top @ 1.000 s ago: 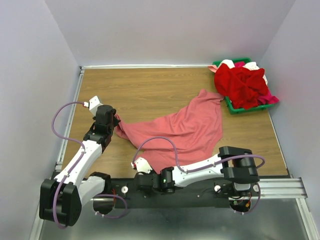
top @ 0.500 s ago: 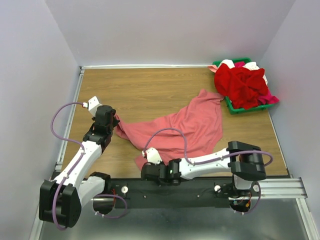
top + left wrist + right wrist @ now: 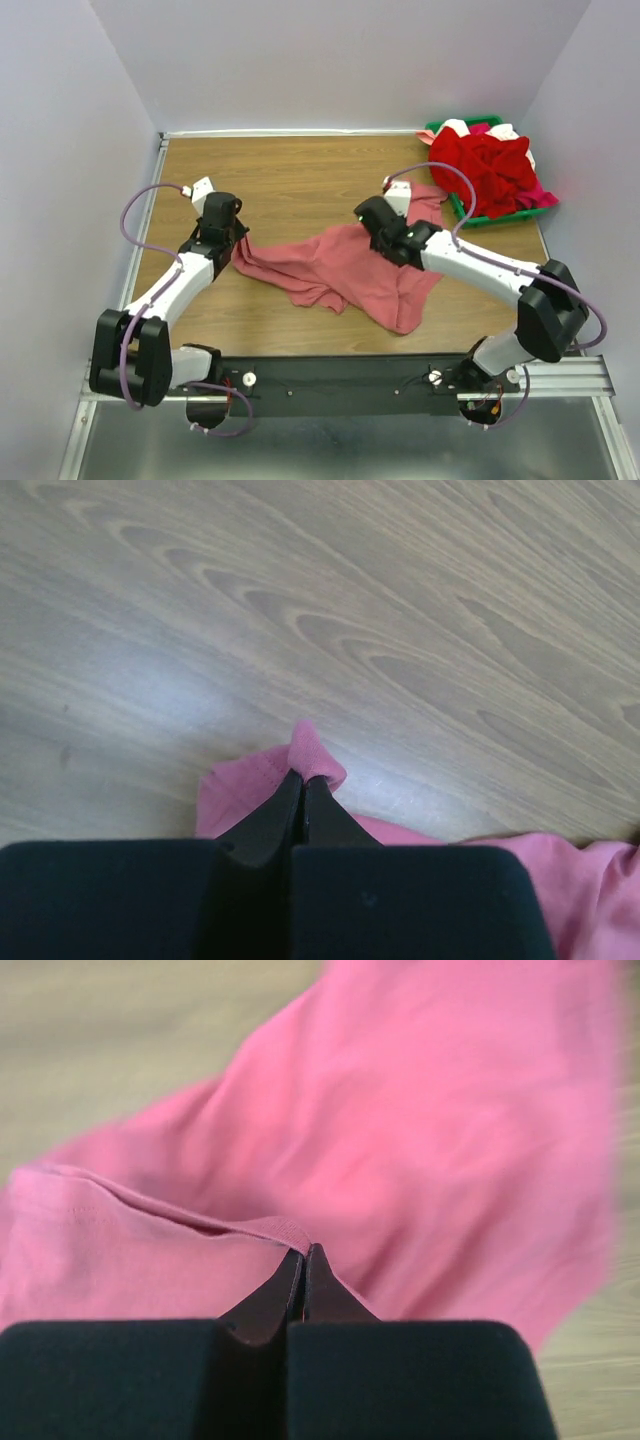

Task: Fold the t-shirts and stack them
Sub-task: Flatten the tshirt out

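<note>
Presently, in the top external view, the salmon-pink t-shirt (image 3: 345, 270) lies crumpled across the middle of the bench (image 3: 290, 180), slung between both arms. The left tool (image 3: 238, 248) is clamped on its left corner. The right tool (image 3: 373, 230) is clamped on a raised fold at the upper right. The red, magenta and white t-shirts (image 3: 485, 165) are heaped in the green tray (image 3: 470, 217) at the far right corner.

In the left wrist view, the fingers (image 3: 270, 815) are pressed together on only a small corner tip (image 3: 312, 752), low over bare wood. Such a shallow bite is judged liable to slip if the cloth is tensioned.

In the right wrist view, the jaws are pinched together on a stitched hem (image 3: 200, 1222). The picture is blurred, so the number of layers held cannot be told. A doubled layer would probably prevent flat spreading.

Open bench is available at the far and left sides. Travel is bounded by the walls (image 3: 350, 60), by the tray on the right, and by the near rail (image 3: 560, 375), over which slack cloth could drag.
</note>
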